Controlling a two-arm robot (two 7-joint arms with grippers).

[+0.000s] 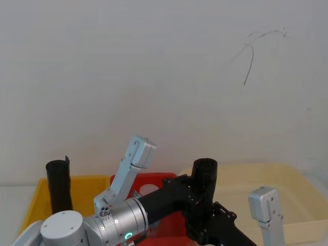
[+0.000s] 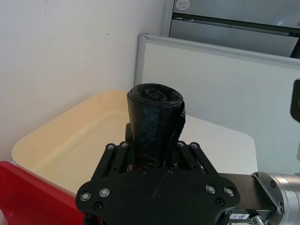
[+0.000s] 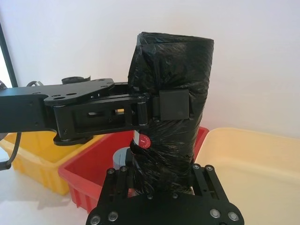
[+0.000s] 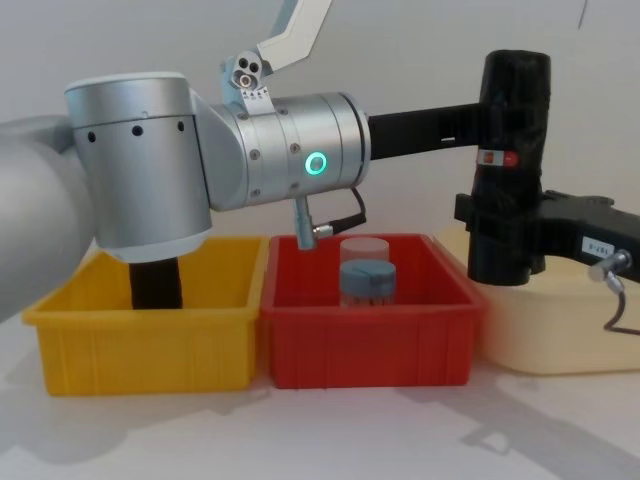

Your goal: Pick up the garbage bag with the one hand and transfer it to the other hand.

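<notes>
The garbage bag (image 4: 510, 100), a thick black roll with a red-and-white label (image 4: 497, 157), is held upright in the air above the gap between the red bin and the cream tub. My left gripper (image 4: 490, 135), on the silver arm with the green ring light, reaches across from the left and is shut on the roll's upper middle (image 3: 173, 65); one finger pad (image 3: 173, 104) presses its side. My right gripper (image 4: 505, 225), with a white sticker, comes in from the right and is shut around the roll's lower part (image 3: 161, 176). In the head view the roll's top (image 1: 205, 171) rises above both grippers.
Below stand a yellow bin (image 4: 150, 330) holding a plain black roll (image 4: 155, 285), a red bin (image 4: 370, 340) with a clear jar with a blue lid (image 4: 367, 275), and a cream tub (image 4: 560, 340). A white wall is close behind.
</notes>
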